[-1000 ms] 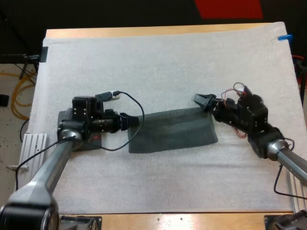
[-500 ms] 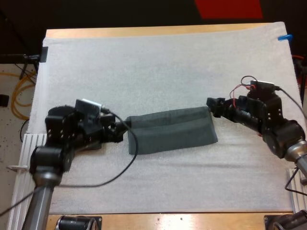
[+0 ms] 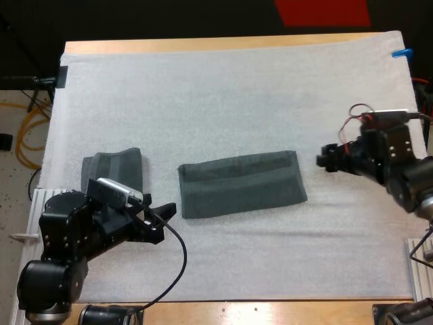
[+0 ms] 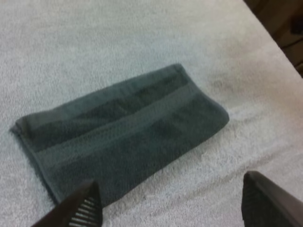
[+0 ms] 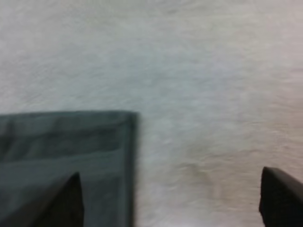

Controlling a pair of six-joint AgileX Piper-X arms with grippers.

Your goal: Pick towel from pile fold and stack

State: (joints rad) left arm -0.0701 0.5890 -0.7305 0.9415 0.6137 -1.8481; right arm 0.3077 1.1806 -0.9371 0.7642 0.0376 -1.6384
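A dark grey-green towel (image 3: 240,184) lies folded into a long flat strip in the middle of the white mat (image 3: 223,95). A second folded towel (image 3: 112,170) rests at the mat's left side. My left gripper (image 3: 161,222) hangs open, below and to the left of the long towel's left end. In the left wrist view the folded towel (image 4: 123,132) lies beyond the spread fingers (image 4: 83,208), untouched. My right gripper (image 3: 322,160) stands open a little to the right of the towel's right end. The right wrist view has the towel's corner (image 5: 66,146) near one finger (image 5: 66,198).
The mat covers most of the wooden table (image 3: 203,45). A ribbed metal block (image 3: 44,200) sits at the table's left edge beside the second towel.
Both grippers have let go of the towel's ends and drawn back: the left toward the near left corner, the right toward the right edge. The left-side folded towel is now partly uncovered.
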